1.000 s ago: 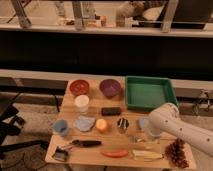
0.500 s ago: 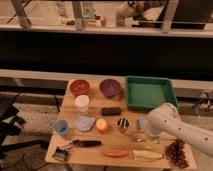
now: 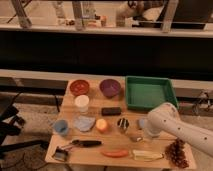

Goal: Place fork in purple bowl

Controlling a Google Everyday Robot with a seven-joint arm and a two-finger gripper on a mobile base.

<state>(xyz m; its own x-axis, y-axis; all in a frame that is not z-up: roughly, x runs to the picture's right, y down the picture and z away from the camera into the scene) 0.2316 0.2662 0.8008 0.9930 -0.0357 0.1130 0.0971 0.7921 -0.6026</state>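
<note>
This looked like the reach: the gripper (image 3: pixel 138 134) sat low over the right side of the wooden board (image 3: pixel 107 136), its state untellable, the fork not discernible there; next it would need a firm grasp, then the rear purple bowl (image 3: pixel 110 88).

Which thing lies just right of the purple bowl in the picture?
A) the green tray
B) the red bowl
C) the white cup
A: the green tray lies beside the purple bowl on that side; the pincer is in front of the tray, at the tip of the white arm.
</note>
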